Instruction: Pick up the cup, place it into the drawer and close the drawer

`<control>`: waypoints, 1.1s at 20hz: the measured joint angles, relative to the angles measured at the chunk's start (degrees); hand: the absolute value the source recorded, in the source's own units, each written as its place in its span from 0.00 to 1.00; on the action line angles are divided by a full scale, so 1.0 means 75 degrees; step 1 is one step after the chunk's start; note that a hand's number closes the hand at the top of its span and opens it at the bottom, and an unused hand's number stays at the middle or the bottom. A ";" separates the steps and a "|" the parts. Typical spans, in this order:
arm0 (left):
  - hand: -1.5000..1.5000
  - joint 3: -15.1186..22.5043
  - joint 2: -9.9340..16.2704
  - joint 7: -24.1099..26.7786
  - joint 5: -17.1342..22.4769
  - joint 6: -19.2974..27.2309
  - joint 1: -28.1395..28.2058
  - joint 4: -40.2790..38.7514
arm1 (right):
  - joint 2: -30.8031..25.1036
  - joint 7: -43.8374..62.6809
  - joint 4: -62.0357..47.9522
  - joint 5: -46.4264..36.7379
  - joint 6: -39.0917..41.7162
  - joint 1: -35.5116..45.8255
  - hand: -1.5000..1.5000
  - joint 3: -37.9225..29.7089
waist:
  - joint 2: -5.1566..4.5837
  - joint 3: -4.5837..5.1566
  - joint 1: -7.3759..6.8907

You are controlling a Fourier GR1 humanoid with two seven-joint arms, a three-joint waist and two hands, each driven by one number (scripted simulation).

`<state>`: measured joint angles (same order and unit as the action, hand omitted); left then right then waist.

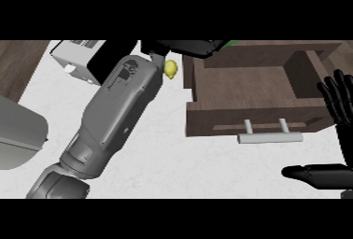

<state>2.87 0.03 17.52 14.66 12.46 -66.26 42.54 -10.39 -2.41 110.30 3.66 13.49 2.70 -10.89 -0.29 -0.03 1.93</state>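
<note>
Head view: drawer (pixel 251 88) sitting open, nothing showing inside, handle (pixel 270 137) facing the lower edge. Left forearm stretching up-frame; left hand (pixel 183 46) reaching past the drawer's far-left corner, fingers mostly cropped, can't tell their state. Green sliver (pixel 233 43) beside it, possibly the cup; axis unreadable. Lemon (pixel 170 69) lying on the worktop (pixel 172 158). Right hand (pixel 338 102) resting at right edge, fingers straight, apart.

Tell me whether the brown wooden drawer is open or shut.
Open. The brown wooden drawer is pulled out from the counter, its bare interior visible from above, and its silver bar handle faces the robot.
</note>
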 measured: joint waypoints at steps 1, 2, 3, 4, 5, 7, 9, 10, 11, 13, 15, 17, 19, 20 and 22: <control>1.00 0.0135 -0.0001 -0.0017 0.0181 0.0111 -0.0132 -0.0164 | -0.0030 -0.0124 -0.0126 0.0036 0.0053 0.0008 0.00 -0.0062 | -0.0003 0.0001 0.0013; 1.00 0.0266 -0.0002 0.0057 0.0323 0.0183 -0.0167 -0.0332 | -0.0037 -0.0082 -0.0152 0.0019 0.0030 0.0090 0.00 -0.0058 | -0.0004 -0.0001 0.0012; 1.00 0.0484 -0.0002 0.0105 0.0512 0.0288 -0.0187 -0.0447 | -0.0038 -0.0079 -0.0219 -0.0010 0.0014 0.0157 0.00 -0.0050 | -0.0005 0.0000 0.0017; 1.00 0.0607 -0.0003 0.0151 0.0640 0.0366 -0.0269 -0.0635 | -0.0039 -0.0078 -0.0265 -0.0021 0.0002 0.0220 0.00 -0.0049 | -0.0009 0.0000 0.0024; 1.00 0.0764 -0.0003 0.0178 0.0770 0.0434 -0.0302 -0.0751 | -0.0079 -0.0047 -0.0265 0.0036 0.0020 0.0247 0.00 -0.0113 | -0.0009 0.0000 0.0027; 1.00 0.1104 -0.0003 0.0105 0.1014 0.0621 -0.0509 -0.0972 | -0.0068 -0.0037 -0.0296 0.0028 0.0016 0.0323 0.00 -0.0083 | -0.0011 -0.0001 0.0050; 1.00 0.1306 -0.0003 0.0220 0.1276 0.0626 -0.0664 -0.1323 | -0.0049 0.0049 -0.0250 0.0045 0.0025 0.0371 0.00 -0.0021 | -0.0027 -0.0001 0.0103; 1.00 0.1405 -0.0005 0.0294 0.1351 0.0603 -0.0654 -0.1436 | -0.0062 0.0119 -0.0196 0.0067 0.0019 0.0374 0.00 -0.0037 | -0.0026 -0.0001 0.0096; 1.00 0.1565 -0.0004 0.0367 0.1464 0.0626 -0.0617 -0.1515 | -0.0077 0.0149 -0.0191 0.0099 0.0031 0.0409 0.00 -0.0050 | -0.0026 -0.0001 0.0101; 1.00 0.1861 -0.0004 0.0375 0.1691 0.0775 -0.0676 -0.1694 | -0.0064 0.0063 -0.0208 0.0067 0.0048 0.0344 0.00 -0.0046 | -0.0032 0.0000 0.0140; 1.00 0.2097 -0.0003 0.0421 0.1798 0.0857 -0.0753 -0.1981 | -0.0104 0.0068 -0.0229 0.0100 0.0089 0.0375 0.00 -0.0072 | -0.0048 -0.0003 0.0182; 1.00 0.2459 -0.0004 0.0348 0.1874 0.1010 -0.0761 -0.2142 | -0.0096 0.0100 -0.0308 0.0089 0.0053 0.0512 0.00 -0.0061 | -0.0056 -0.0003 0.0213; 0.00 0.2828 -0.0003 0.0209 0.1946 0.1145 -0.0820 -0.2246 | -0.0100 0.0116 -0.0405 0.0055 0.0047 0.0659 0.00 -0.0014 | -0.0068 -0.0004 0.0257; 0.00 0.3032 -0.0003 0.0123 0.2027 0.1225 -0.0810 -0.2232 | -0.0063 0.0112 -0.0418 -0.0001 0.0030 0.0683 0.00 0.0058 | -0.0072 -0.0005 0.0294; 0.00 0.3382 -0.0004 0.0072 0.2138 0.1280 -0.0750 -0.2272 | -0.0045 0.0102 -0.0457 0.0004 0.0054 0.0716 0.00 0.0104 | -0.0089 -0.0004 0.0362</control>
<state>28.23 0.00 18.05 30.69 22.06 -71.89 25.50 -10.73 -1.64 106.87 3.69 13.89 8.07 -10.10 -0.95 -0.06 4.65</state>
